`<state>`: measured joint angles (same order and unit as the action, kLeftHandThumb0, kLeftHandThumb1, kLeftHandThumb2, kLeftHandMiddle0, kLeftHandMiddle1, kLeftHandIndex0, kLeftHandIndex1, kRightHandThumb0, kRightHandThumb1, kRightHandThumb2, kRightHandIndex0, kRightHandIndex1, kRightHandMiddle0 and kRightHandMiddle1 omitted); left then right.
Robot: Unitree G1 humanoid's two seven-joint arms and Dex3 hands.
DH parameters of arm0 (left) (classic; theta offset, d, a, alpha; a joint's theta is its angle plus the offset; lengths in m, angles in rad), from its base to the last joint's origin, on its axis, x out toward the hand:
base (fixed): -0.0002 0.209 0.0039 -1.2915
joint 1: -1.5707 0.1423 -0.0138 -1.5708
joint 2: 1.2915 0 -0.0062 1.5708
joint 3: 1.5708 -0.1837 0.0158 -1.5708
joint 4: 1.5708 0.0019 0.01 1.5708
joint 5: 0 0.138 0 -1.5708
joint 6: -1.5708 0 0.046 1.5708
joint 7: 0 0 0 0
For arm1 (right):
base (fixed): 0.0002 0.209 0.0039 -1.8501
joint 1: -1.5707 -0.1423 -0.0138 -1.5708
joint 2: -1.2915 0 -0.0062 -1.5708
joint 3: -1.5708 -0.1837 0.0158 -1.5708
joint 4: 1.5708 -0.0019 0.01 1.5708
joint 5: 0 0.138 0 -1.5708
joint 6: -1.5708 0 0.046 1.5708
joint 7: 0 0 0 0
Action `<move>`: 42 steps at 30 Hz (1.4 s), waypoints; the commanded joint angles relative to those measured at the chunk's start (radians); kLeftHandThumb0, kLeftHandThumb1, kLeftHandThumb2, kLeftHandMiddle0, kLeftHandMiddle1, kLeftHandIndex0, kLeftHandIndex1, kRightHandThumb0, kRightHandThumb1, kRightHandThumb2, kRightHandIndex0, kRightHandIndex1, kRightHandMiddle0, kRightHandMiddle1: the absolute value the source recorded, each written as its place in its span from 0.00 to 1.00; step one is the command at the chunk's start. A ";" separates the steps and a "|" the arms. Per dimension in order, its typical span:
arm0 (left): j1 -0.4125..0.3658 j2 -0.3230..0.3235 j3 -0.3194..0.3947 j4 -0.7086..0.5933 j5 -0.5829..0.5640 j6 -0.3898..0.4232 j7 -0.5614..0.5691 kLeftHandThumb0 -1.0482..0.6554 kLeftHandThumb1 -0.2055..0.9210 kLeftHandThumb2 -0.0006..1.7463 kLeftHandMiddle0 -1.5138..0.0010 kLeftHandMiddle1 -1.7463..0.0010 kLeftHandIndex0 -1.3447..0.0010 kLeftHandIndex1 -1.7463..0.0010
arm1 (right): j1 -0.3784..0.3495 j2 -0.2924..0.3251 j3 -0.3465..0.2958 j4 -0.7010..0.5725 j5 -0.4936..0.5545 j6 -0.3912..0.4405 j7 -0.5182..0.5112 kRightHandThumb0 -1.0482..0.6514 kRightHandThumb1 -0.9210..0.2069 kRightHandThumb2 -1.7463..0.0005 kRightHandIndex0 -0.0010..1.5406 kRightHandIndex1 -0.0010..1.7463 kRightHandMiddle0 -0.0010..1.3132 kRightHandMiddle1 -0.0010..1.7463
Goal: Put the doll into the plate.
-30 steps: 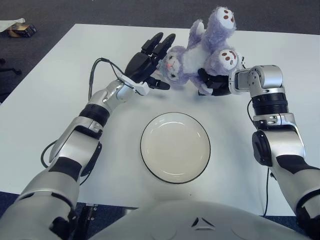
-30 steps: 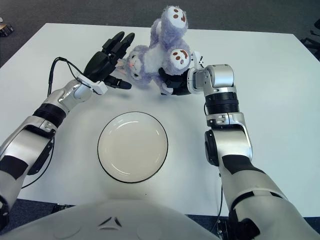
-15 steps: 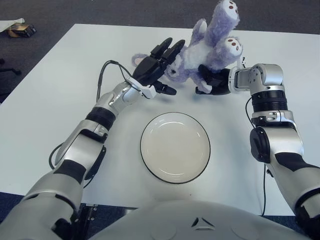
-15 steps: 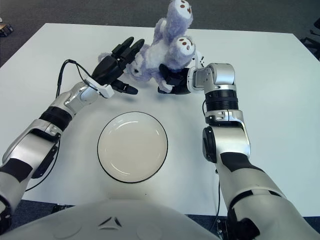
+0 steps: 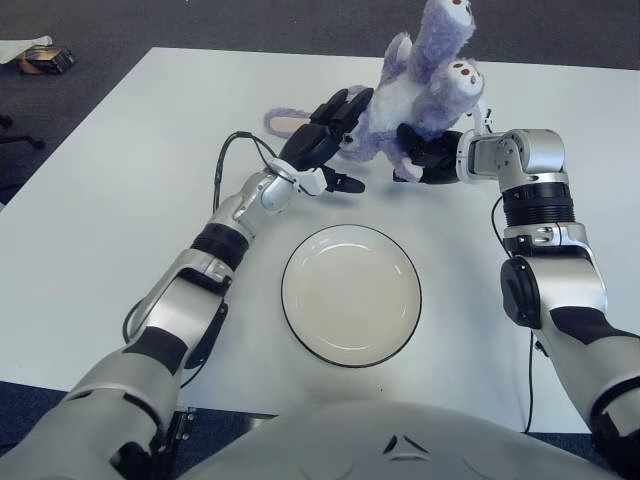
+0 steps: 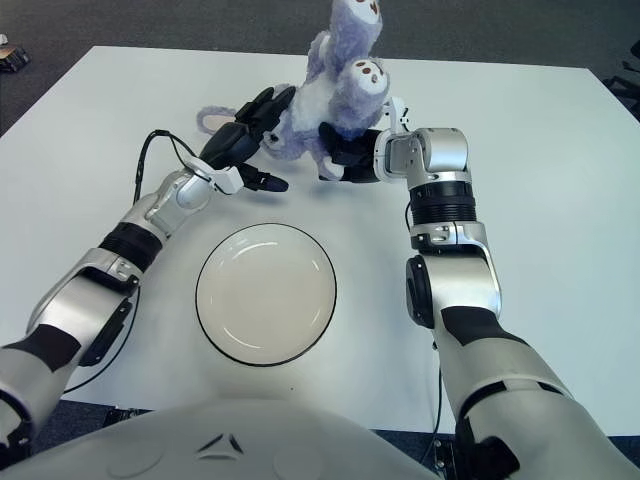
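A purple plush doll [image 5: 415,95] hangs upside down above the far middle of the white table, its feet pointing up and its head toward the left. My right hand [image 5: 428,160] is shut on its body from the right. My left hand [image 5: 322,140], fingers spread, presses against the doll's head from the left, its thumb pointing right below it. One purple ear [image 5: 285,122] lies on the table behind the left hand. A white plate with a dark rim [image 5: 296,330] sits empty near the table's front, below and nearer than the doll.
A small brown box [image 5: 42,61] lies on the dark floor beyond the table's far left corner. Black cables run along my left forearm [image 5: 232,150] and beside my right arm [image 5: 497,215].
My left hand has moved right and further across the doll's head. The doll has tipped more upright with its feet higher, and its ear now trails on the table.
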<state>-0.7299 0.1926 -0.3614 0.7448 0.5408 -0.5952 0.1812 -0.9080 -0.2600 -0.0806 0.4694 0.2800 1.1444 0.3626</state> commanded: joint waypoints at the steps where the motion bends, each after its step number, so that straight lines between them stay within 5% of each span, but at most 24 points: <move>1: 0.014 -0.014 0.013 0.007 0.000 0.016 0.036 0.02 0.72 0.26 0.97 0.98 1.00 1.00 | -0.001 -0.007 -0.004 -0.008 -0.004 -0.007 -0.006 0.62 0.35 0.39 0.23 1.00 0.25 1.00; 12: -0.011 -0.043 0.000 0.069 0.064 0.060 0.179 0.00 0.72 0.28 0.95 0.97 1.00 1.00 | 0.009 -0.012 -0.005 -0.023 0.006 -0.003 0.005 0.62 0.34 0.39 0.22 1.00 0.24 1.00; 14: -0.019 -0.052 -0.001 0.088 0.078 0.067 0.223 0.00 0.72 0.28 0.95 0.96 1.00 1.00 | 0.013 -0.014 -0.007 -0.024 0.010 -0.009 0.012 0.62 0.45 0.31 0.28 1.00 0.31 1.00; 17: -0.029 -0.061 -0.005 0.114 0.098 0.071 0.284 0.00 0.71 0.27 0.94 0.96 1.00 1.00 | 0.021 -0.016 -0.009 -0.029 0.016 -0.020 0.023 0.62 0.62 0.23 0.48 0.85 0.39 1.00; 23: -0.064 -0.086 -0.025 0.197 0.153 0.094 0.457 0.00 0.72 0.28 0.93 0.94 1.00 1.00 | 0.071 -0.026 -0.029 -0.097 0.056 -0.032 0.076 0.62 0.75 0.16 0.60 0.78 0.47 1.00; 42: -0.170 -0.117 -0.113 0.397 0.266 0.193 0.829 0.20 0.49 0.47 1.00 0.83 1.00 1.00 | 0.112 -0.040 -0.067 -0.215 0.122 0.134 0.094 0.62 0.72 0.18 0.58 0.80 0.44 1.00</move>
<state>-0.8653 0.0782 -0.4601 1.1166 0.7967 -0.4167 0.9738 -0.8125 -0.2893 -0.1326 0.2897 0.3711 1.2603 0.4382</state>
